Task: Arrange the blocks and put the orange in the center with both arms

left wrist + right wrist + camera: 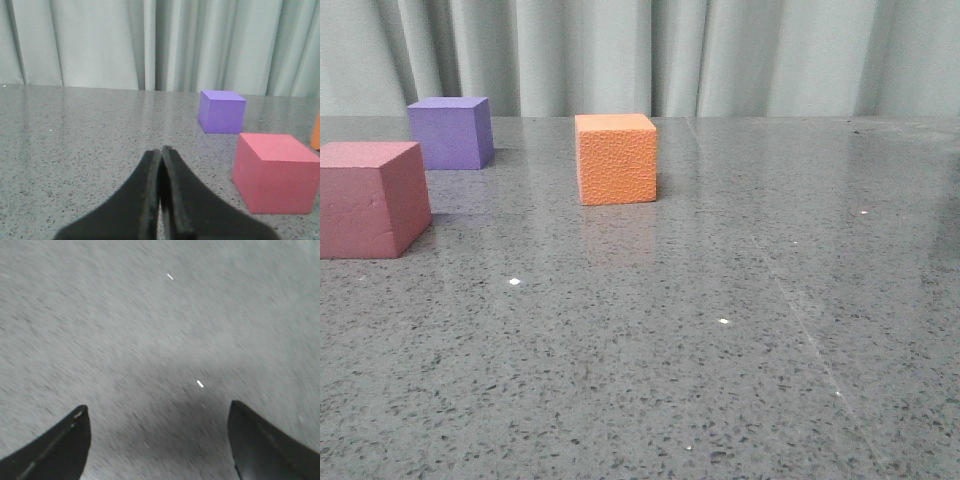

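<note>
The orange block point(616, 158) stands on the grey table, toward the back and near the middle of the front view. The purple block point(450, 132) sits further back on the left, and the pink-red block point(372, 198) is nearer, at the left edge. Neither arm appears in the front view. In the left wrist view my left gripper point(161, 150) is shut with nothing in it, low over the table; the pink-red block point(276, 171) and purple block point(222, 111) lie beyond it, and a sliver of the orange block point(316, 132) shows at the frame edge. My right gripper point(157, 410) is open over bare table.
Pale curtain point(640, 55) hangs behind the table's far edge. The speckled grey tabletop point(720, 330) stretches wide to the right of the orange block. The right wrist view is motion-blurred and shows only table surface.
</note>
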`<state>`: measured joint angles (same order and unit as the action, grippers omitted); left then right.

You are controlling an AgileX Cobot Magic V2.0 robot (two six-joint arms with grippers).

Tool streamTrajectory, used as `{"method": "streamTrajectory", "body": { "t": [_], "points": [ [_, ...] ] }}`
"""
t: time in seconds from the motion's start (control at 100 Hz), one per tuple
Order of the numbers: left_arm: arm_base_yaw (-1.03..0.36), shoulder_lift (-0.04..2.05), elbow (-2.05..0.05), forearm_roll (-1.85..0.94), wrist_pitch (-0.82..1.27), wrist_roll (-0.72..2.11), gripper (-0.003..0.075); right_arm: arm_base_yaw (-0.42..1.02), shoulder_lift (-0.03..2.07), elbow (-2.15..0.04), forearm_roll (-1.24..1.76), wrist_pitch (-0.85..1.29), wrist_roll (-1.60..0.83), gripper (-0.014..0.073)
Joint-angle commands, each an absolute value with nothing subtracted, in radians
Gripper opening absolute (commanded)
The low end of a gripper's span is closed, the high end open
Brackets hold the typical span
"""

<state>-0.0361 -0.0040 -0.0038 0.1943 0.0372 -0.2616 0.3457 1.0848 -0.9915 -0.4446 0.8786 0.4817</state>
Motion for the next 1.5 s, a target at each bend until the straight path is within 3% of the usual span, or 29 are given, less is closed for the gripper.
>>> {"method": "streamTrajectory", "body": {
  "t": [0.0, 0.2, 0.5, 1.27, 1.49],
  "points": [
    [-0.035, -0.037, 0.049, 0.187, -0.033, -0.262, -0.001, 0.307, 0.978, -0.932, -0.486, 0.817, 0.486, 0.0508],
    [-0.035, -0.037, 0.049, 0.187, -0.033, -0.262, -0.001, 0.29, 0.77, -0.783, -0.485, 0.816, 0.493, 0.0371],
    [-0.035, -0.037, 0.049, 0.187, -0.033, -0.262, -0.001, 0.29, 0.478, -0.67, -0.483, 0.822, 0.493, -0.0071],
    [-0.035, -0.037, 0.049, 0.187, -0.033, -0.262, -0.001, 0.29, 0.401, -0.665, -0.483, 0.836, 0.493, -0.0067],
    [-0.035, -0.037, 0.049, 0.187, -0.033, -0.262, -0.001, 0.282, 0.368, -0.58, -0.487, 0.748, 0.493, -0.0067]
  ]
}}
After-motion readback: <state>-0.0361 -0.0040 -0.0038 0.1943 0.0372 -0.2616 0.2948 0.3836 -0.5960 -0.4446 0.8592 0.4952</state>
